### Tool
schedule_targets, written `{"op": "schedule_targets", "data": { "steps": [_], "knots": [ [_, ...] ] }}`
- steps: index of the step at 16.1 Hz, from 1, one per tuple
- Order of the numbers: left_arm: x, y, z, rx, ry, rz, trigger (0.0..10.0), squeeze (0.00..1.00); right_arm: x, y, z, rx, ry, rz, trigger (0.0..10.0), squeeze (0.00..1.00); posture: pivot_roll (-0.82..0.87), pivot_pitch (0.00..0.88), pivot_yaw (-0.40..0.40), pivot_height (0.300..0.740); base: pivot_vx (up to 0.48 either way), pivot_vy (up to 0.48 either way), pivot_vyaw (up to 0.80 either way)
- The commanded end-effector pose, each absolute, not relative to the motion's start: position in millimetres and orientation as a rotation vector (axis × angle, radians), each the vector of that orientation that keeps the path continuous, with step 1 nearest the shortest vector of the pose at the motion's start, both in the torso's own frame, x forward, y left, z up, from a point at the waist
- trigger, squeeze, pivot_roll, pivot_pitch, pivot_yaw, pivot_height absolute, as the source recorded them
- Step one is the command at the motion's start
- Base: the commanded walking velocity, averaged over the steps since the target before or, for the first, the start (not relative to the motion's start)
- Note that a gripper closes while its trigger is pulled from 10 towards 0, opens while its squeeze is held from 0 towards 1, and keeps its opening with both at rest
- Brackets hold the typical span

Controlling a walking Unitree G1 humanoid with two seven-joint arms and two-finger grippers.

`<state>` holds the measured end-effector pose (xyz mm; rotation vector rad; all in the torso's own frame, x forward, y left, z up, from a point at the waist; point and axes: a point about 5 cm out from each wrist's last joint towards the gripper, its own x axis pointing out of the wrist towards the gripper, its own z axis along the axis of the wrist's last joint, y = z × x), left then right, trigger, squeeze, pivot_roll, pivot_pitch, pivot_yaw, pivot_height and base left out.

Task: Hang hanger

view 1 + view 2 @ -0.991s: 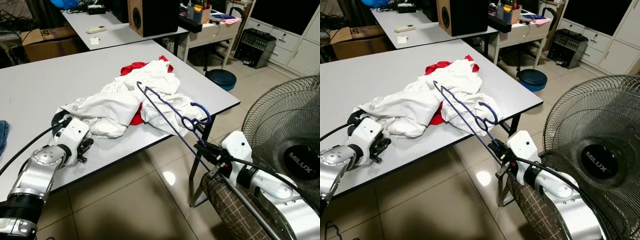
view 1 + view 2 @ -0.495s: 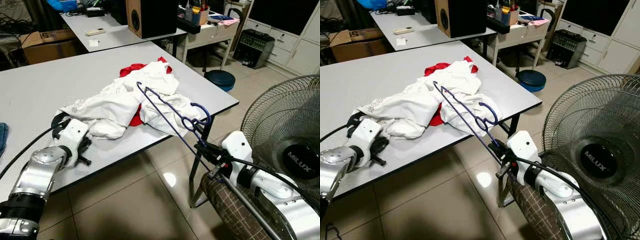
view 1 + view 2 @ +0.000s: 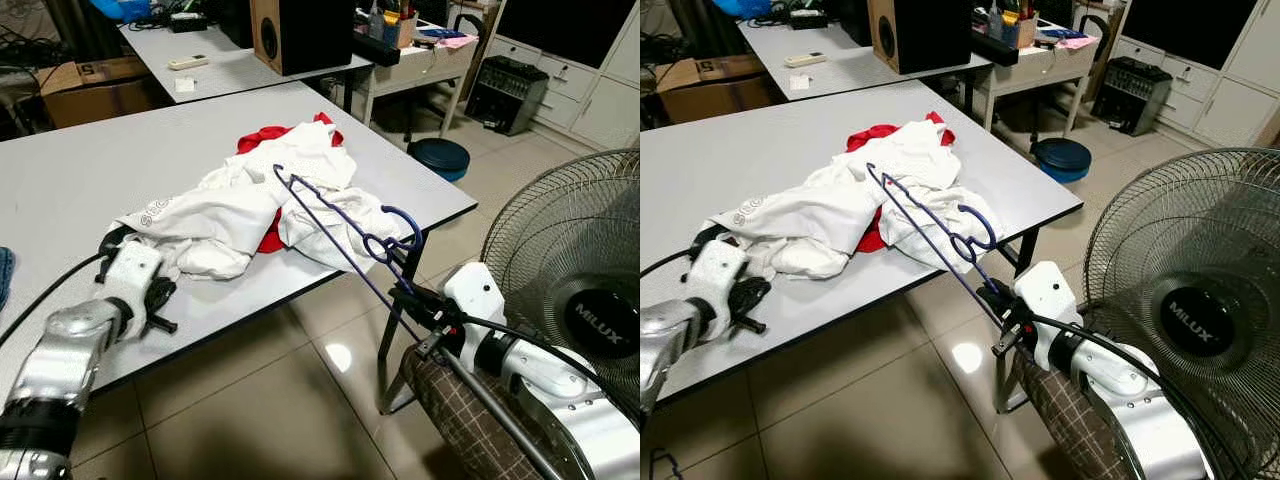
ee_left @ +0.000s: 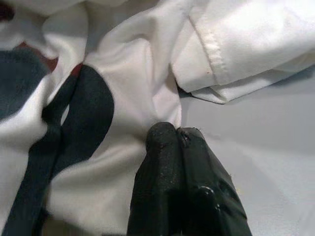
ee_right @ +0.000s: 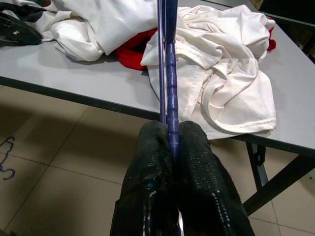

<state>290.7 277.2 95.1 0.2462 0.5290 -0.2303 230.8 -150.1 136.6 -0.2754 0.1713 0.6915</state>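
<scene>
Right gripper [image 5: 170,135] clamping purple hanger [image 3: 335,225], left gripper [image 4: 177,135] pinching white shirt [image 3: 215,215]

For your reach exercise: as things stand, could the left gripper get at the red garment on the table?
Probably not directly: the red garment lies mostly under the white shirt, which the left gripper is shut on.

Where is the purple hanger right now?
The purple hanger is pinched in the right gripper past the table's near edge, and it reaches up over the white clothes, beside the big fan.
</scene>
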Motion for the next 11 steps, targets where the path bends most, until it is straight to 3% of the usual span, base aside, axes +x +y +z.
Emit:
{"op": "schedule_targets", "data": {
  "steps": [1,5,8,11],
  "knots": [
    [288.5,277.2,94.4,0.198,0.534,-0.236,0.0,0.00,233.2,-151.7,142.6,-0.289,0.147,0.688,10.0,0.00,-0.03,0.000,-0.032,0.740,0.000,0.000,0.00],
    [293.6,280.8,125.6,0.177,0.408,-0.276,0.0,0.00,233.6,-150.7,142.5,-0.284,0.143,0.689,10.0,0.00,-0.02,0.000,-0.033,0.740,0.000,0.000,0.00],
    [290.5,263.7,155.3,0.055,0.232,-0.447,0.0,0.00,234.4,-149.8,142.4,-0.281,0.140,0.690,10.0,0.00,-0.01,0.000,-0.029,0.740,0.000,0.000,0.00],
    [293.2,261.3,169.1,-0.027,0.138,-0.454,0.0,0.00,235.0,-148.4,142.3,-0.280,0.136,0.692,10.0,0.00,-0.01,0.000,-0.029,0.740,0.000,0.000,0.00]
  ]
}}
